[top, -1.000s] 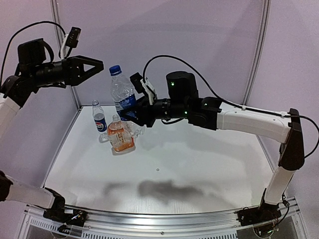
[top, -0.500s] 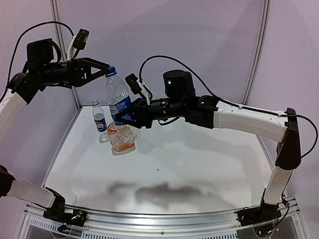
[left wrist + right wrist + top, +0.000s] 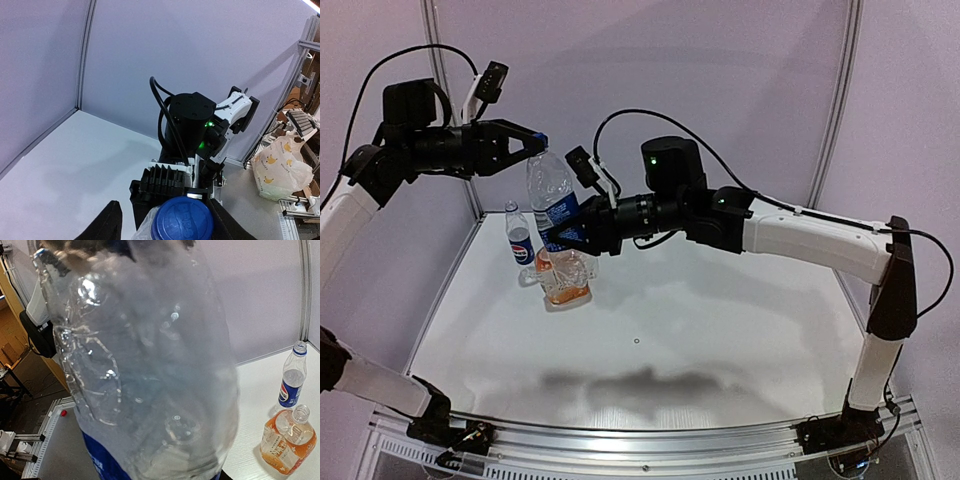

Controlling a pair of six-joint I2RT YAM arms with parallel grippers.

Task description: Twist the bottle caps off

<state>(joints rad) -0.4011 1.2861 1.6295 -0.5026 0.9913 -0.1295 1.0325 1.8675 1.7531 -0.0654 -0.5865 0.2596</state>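
Note:
My right gripper is shut on the label band of a large clear bottle, holding it tilted above the table. That bottle fills the right wrist view and hides the fingers there. Its blue cap lies between the fingers of my left gripper. In the left wrist view the cap touches the right finger, with a gap to the left finger, so my left gripper is open. A small blue-labelled bottle and a squat orange-labelled bottle stand on the table with open necks.
The small bottle and the orange bottle stand at the back left of the white table, just below the held bottle. Wall panels with metal posts close the back. A plastic bag lies beyond the table.
My right arm has carried the large bottle leftward to the left gripper. The left gripper's fingers have come around the blue cap.

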